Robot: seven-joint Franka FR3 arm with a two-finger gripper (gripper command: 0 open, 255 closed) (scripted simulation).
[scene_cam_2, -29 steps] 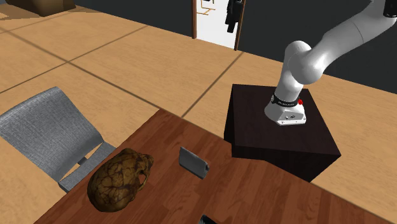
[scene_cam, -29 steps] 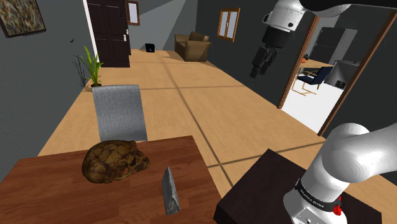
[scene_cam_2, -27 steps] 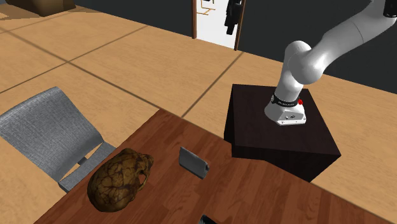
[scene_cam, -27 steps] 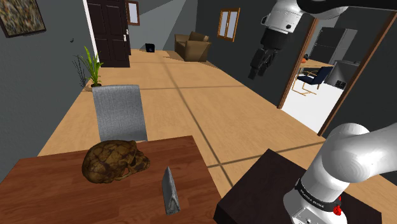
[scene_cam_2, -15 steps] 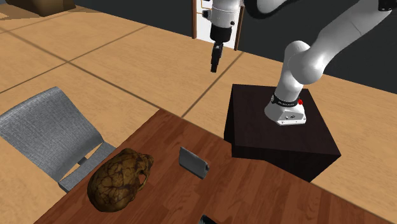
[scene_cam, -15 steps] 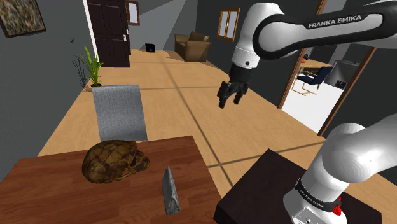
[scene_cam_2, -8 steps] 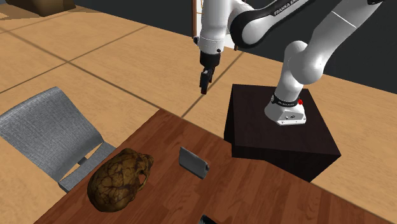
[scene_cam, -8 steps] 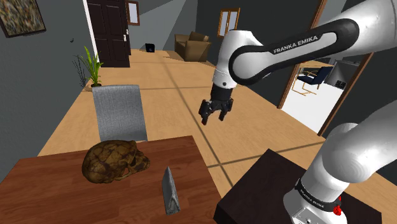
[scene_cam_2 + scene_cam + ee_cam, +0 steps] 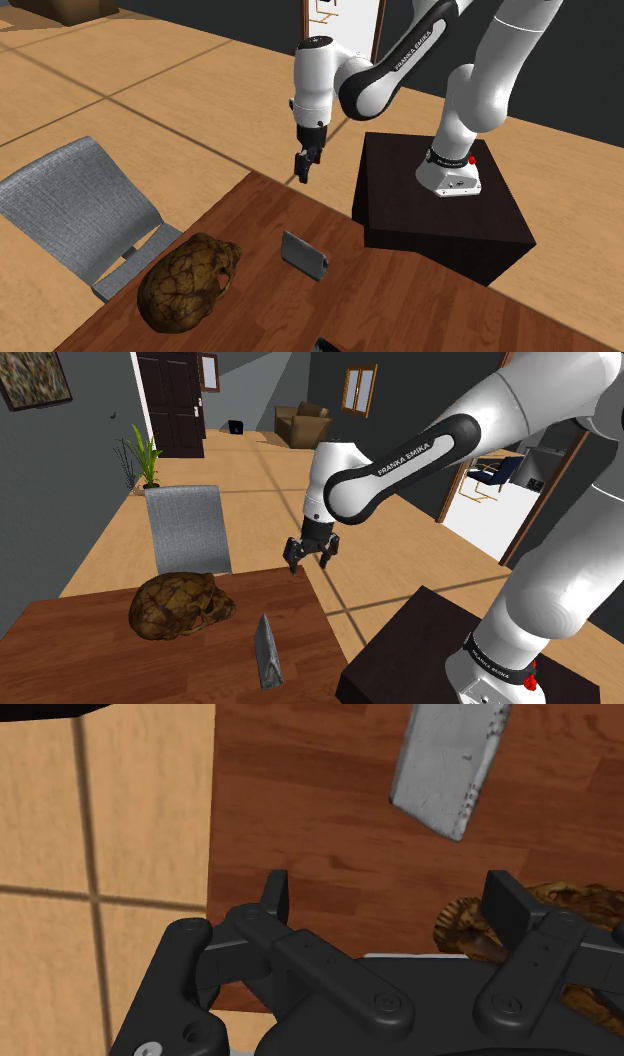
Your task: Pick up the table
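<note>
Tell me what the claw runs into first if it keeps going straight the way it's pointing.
Probably the wooden tabletop near its edge: the open claw points down, with bare wood between its fingers in the wrist view. The grey slab and brown lump lie off that line.

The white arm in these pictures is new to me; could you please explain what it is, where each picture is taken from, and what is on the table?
It is a robot arm on a dark box. One picture looks from beside its base, one from across the wooden table, one from the hand itself. Its black end effector hovers open above the table's edge, holding nothing. On the table are a brown lumpy object and a small grey slab standing on edge. A grey chair stands alongside.
</note>
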